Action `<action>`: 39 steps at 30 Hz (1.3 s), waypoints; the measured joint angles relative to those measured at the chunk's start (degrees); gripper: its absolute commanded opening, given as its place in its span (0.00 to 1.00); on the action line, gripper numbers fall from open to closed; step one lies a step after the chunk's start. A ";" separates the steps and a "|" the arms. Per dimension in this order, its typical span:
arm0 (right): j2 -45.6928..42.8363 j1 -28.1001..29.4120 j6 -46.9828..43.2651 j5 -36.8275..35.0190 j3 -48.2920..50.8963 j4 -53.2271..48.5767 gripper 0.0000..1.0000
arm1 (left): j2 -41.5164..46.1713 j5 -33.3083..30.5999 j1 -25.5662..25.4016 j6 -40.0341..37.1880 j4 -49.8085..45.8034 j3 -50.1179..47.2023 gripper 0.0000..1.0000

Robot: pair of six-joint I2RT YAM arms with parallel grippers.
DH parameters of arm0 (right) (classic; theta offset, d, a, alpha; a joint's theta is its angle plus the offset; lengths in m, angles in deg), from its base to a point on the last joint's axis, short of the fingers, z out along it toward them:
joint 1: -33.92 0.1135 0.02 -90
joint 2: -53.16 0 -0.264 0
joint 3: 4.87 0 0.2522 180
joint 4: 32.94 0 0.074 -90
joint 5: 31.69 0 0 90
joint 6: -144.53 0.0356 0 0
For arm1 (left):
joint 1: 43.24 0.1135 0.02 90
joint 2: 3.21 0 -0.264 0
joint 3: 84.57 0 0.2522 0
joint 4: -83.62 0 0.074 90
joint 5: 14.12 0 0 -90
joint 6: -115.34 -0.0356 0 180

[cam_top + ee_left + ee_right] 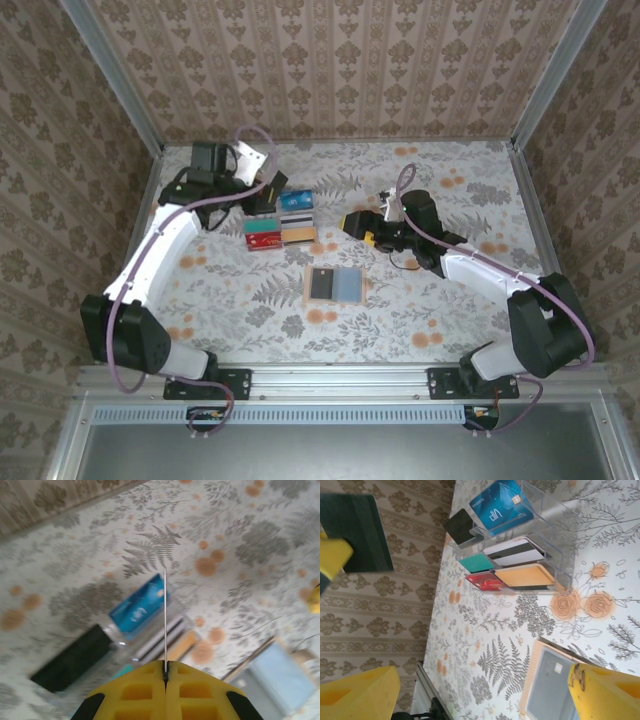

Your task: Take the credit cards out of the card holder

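Observation:
My left gripper (268,192) (165,666) is shut on a thin dark card (277,183), seen edge-on (165,615) in the left wrist view and held above a clear tray (281,224). The tray holds a blue card (139,605) (502,505), a black card (72,657), a grey striped card (515,552), a teal card (477,562), a red card (485,581) and a tan-orange card (525,575). The tan card holder (336,285) (550,685) lies open on the table, its blue-grey panel up. My right gripper (352,222) (482,680) hovers open just beyond it, holding nothing.
The floral table (450,300) is enclosed by patterned walls on three sides with metal corner posts (110,70). The left arm's purple cable (250,135) arches near the back wall. Both arm bases sit on the near rail (340,380).

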 measured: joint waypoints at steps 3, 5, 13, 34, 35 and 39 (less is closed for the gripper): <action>0.00 0.00 -1.01 -0.96 -0.07 -2.10 0.94 | -1.18 -0.87 1.66 -10.86 -1.44 1.46 0.00; -0.04 0.00 -1.60 -1.68 -0.13 -3.76 0.96 | -1.55 -1.01 2.43 -16.76 -3.04 1.68 0.00; -2.60 0.00 -2.75 -2.51 -0.15 -7.32 1.00 | -7.21 0.48 8.09 -39.47 -9.07 6.71 0.00; -2.89 2.16 -2.05 -5.29 -0.48 -9.73 1.00 | -29.86 0.04 8.72 -60.06 -26.08 27.63 0.00; -2.89 2.16 -2.05 -5.49 -0.52 -9.94 1.00 | -30.36 0.20 8.68 -60.37 -26.95 28.17 0.00; -2.86 2.16 -1.62 -6.10 -0.68 -10.62 1.00 | -32.33 1.36 8.66 -61.05 -29.83 30.38 0.00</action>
